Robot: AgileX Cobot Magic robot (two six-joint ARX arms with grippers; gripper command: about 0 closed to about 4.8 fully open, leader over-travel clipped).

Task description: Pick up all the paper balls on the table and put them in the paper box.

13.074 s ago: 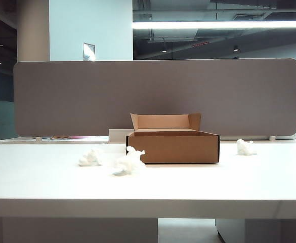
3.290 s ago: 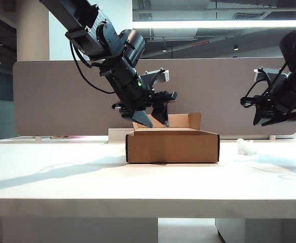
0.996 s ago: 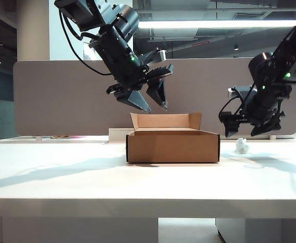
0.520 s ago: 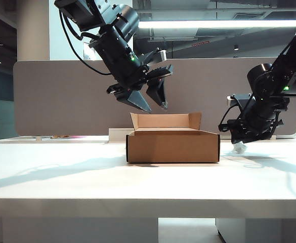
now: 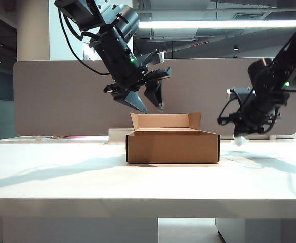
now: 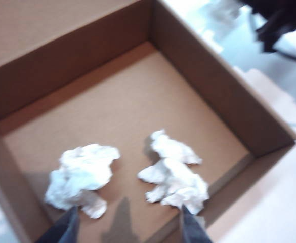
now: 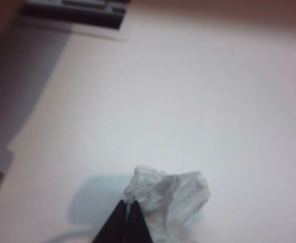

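The brown paper box (image 5: 173, 147) stands mid-table on the white table (image 5: 137, 182). My left gripper (image 5: 151, 107) hangs open above its rear left part. In the left wrist view its fingertips (image 6: 69, 227) straddle nothing, and two white paper balls (image 6: 82, 174) (image 6: 174, 174) lie on the floor of the box (image 6: 203, 81). To the right of the box my right gripper (image 5: 237, 132) is shut on a third paper ball (image 5: 239, 140), held just above the table. In the right wrist view the pinched gripper (image 7: 129, 212) grips that ball (image 7: 173, 197) at its edge, with the ball's shadow on the table (image 7: 188, 91).
A long grey divider panel (image 5: 61, 96) runs along the back of the table. A low white object (image 5: 116, 135) sits behind the box's left corner. A dark flat base (image 7: 74, 12) lies at the table's far edge in the right wrist view.
My right gripper has dropped onto the paper ball, shut on it and lifted it slightly off the table. The left gripper has stayed open above the box, barely shifting.
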